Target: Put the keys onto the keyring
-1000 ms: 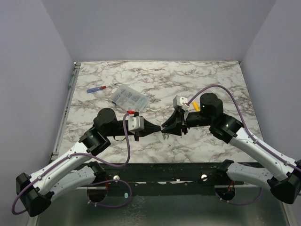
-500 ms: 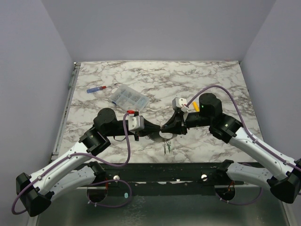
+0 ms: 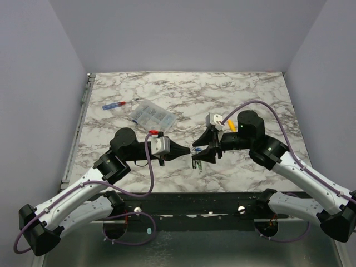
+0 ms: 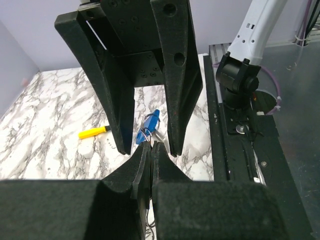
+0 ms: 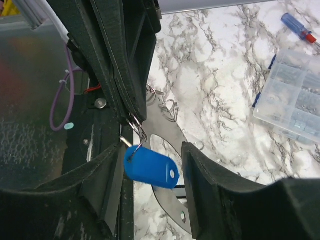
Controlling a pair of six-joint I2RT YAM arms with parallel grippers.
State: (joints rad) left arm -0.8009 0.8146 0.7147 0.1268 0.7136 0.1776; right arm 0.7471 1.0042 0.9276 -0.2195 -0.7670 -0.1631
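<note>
left tool [image 3: 186,151]: pinched fully shut, tip pointing to 3 o'clock in the top view. It has thin silver wire clamped right at its tips, and that wire looks like part of the keyring.

right tool [image 5: 152,150]: fingers apart and pointing to 9 o'clock, nose to nose with the left one. Not gripping anything. In the left wrist view there's daylight on both sides of the blue tag sitting between its fingers.

keyring [image 5: 172,131]: a silver-grey loop just under the left tool's tip and off the table. From the right wrist camera it curves away behind the blue tag. Honestly can't tell exactly how the wire runs through the pinch.

blue-tagged key [image 5: 150,168]: hangs from the wire at the left tool's tip, smack between the right tool's open fingers.

keys [image 3: 194,164]: a tiny cluster dangling just at 6 o'clock of where the two tools meet. Too small in the top view to tell colours.

table [image 3: 250,94]: marble-look top. The tools meet over its near middle.

compartment box [image 3: 153,114]: clear plastic, flat on the table at 10 o'clock from the meeting point.

screwdriver [image 3: 118,104]: red-and-blue handle, lying at 10 o'clock just beyond the box.

yellow piece [image 3: 231,125]: on the table at 2 o'clock from the tools, next to the right wrist.
</note>
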